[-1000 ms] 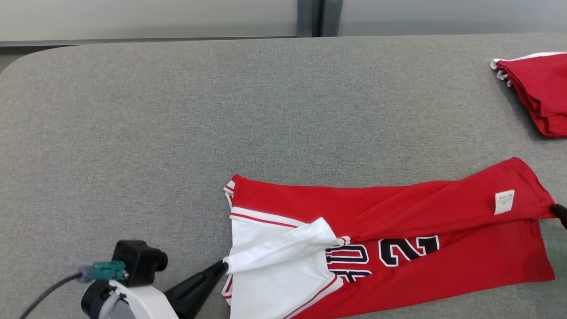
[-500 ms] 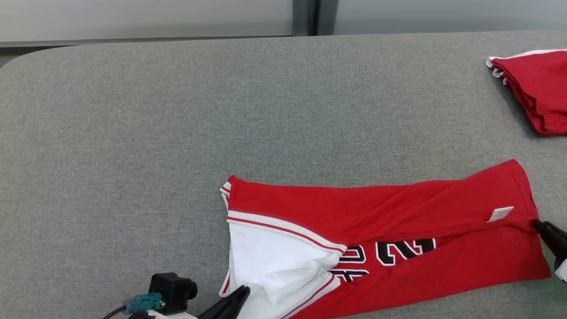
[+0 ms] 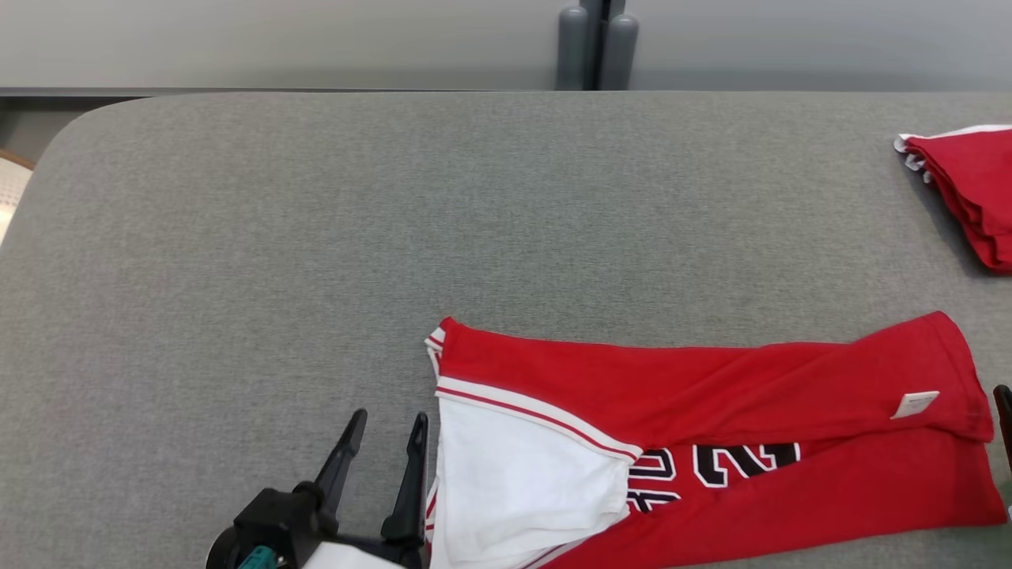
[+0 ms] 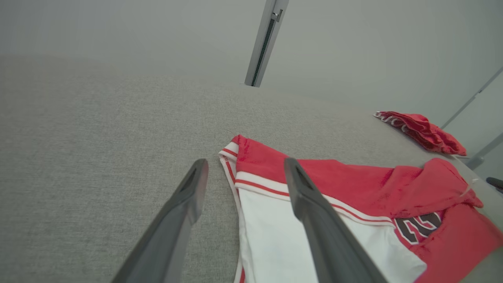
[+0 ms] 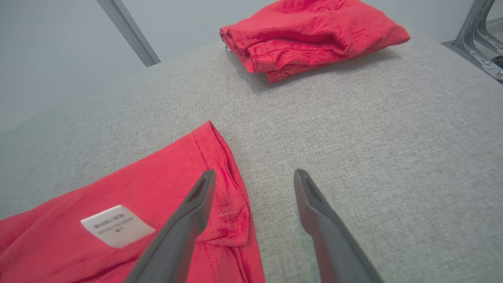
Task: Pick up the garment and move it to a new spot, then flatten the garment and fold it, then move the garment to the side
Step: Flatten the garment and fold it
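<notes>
1. The red and white jersey [image 3: 711, 427] lies flat on the grey table [image 3: 316, 237], folded lengthwise into a long strip.
2. Its long axis runs left to right, from one claw to the other: white panel at the left end, red hem at the right.
3. The left claw [image 3: 383, 458] sits at the jersey's white end, fingers spread wide and holding nothing. From its own wrist, one finger hangs over the white panel and the other over bare table beside it.
4. The right claw [image 5: 253, 181] is at the jersey's hem end, equally wide open and empty, with one finger over the hem corner and the other clear of it.
5. Each arm looks nearest its own end, so I'd guess any end-to-end fold or shift starts from those corners.
6. Black digits [image 3: 711, 466] edged in white peek out under the folded flap; I can't read them for sure.
7. A white label [image 5: 114, 226] near the hem carries print too small to read.
8. A second folded red pile [image 3: 964, 190] sits well beyond the jersey's right end.
</notes>
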Tool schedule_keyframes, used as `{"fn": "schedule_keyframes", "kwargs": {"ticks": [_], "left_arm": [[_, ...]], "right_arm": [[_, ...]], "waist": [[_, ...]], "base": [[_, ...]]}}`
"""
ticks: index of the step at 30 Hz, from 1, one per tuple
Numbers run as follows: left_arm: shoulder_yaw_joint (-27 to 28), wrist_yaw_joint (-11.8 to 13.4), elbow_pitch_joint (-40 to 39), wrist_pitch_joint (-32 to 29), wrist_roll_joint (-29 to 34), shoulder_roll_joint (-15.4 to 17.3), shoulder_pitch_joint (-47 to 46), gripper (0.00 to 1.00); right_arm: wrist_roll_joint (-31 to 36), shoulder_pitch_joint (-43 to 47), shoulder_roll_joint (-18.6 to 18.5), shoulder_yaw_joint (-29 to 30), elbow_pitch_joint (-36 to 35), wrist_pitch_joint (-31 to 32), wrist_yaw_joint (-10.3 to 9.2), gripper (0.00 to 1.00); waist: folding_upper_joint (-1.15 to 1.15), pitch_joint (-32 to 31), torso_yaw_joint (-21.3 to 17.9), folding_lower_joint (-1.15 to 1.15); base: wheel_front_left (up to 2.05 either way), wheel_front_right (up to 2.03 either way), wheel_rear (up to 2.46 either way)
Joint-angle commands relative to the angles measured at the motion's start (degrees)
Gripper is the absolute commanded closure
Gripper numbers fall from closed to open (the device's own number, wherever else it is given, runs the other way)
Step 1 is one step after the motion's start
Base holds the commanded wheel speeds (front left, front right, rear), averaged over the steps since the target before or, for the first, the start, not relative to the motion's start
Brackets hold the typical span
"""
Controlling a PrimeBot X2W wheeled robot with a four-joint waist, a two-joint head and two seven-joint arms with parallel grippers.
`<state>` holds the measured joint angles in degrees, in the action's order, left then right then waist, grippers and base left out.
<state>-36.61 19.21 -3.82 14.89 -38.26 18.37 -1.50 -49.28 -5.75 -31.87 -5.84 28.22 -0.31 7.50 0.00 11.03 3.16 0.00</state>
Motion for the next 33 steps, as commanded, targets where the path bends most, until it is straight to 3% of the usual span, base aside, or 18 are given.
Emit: {"fn": "schedule_keyframes", "kwargs": {"ticks": [1,4,8,14,15,16,17,23,33], "left_arm": [[0.61,0.36,-0.04,0.22,0.99,-0.35,-0.75,0.00],[3.53,1.16,-1.30,0.27,8.25,-4.57,-1.26,0.00],[5.95,0.14,-2.23,0.30,16.59,-8.58,-0.43,0.00],[8.56,-1.44,-1.92,0.26,23.95,-11.33,1.50,0.00],[9.04,-1.66,-1.99,0.26,24.62,-11.64,1.55,0.00],[9.37,-1.94,-1.93,0.26,25.30,-11.92,1.79,0.00],[9.69,-2.29,-1.82,0.26,25.78,-12.25,2.11,0.00],[11.22,-4.19,-1.14,0.27,27.98,-13.11,3.21,0.00],[12.45,-7.17,-0.32,0.27,30.76,-13.83,2.46,0.00]], "right_arm": [[0.73,-0.67,-0.05,0.24,0.47,-0.46,-0.04,0.00],[5.54,-2.65,1.69,0.32,4.76,-0.87,-0.04,0.00],[10.96,-5.47,3.98,0.97,12.29,-0.25,-0.04,0.00],[13.90,-5.59,8.17,0.89,21.02,2.84,-0.05,0.00],[13.70,-5.38,8.83,0.45,21.25,3.07,-0.01,0.20],[13.57,-5.14,9.47,0.03,21.08,3.00,0.09,0.63],[13.22,-4.92,9.87,-0.27,20.77,2.92,0.12,1.00],[13.07,-6.46,7.51,0.01,19.55,0.89,-0.11,1.00],[16.83,-14.16,-1.30,1.75,21.55,-1.37,-0.11,1.00]], "waist": [[0.00,-0.14,0.60,0.00],[0.00,-0.30,2.00,0.00],[0.00,-0.36,3.68,0.00],[0.00,-0.51,5.71,0.00],[0.00,-0.50,5.84,0.00],[0.00,-0.48,5.92,0.00],[0.00,-0.46,5.93,0.00],[0.00,-0.55,4.55,0.00],[0.00,1.03,0.73,0.00]], "base": [[0.00,0.00,0.00],[0.00,0.00,0.00],[0.00,0.00,0.00],[0.00,0.00,0.00],[0.00,0.00,0.00],[0.00,0.00,0.00],[0.00,0.00,0.00],[0.00,0.00,0.00],[0.00,0.00,0.00]]}}
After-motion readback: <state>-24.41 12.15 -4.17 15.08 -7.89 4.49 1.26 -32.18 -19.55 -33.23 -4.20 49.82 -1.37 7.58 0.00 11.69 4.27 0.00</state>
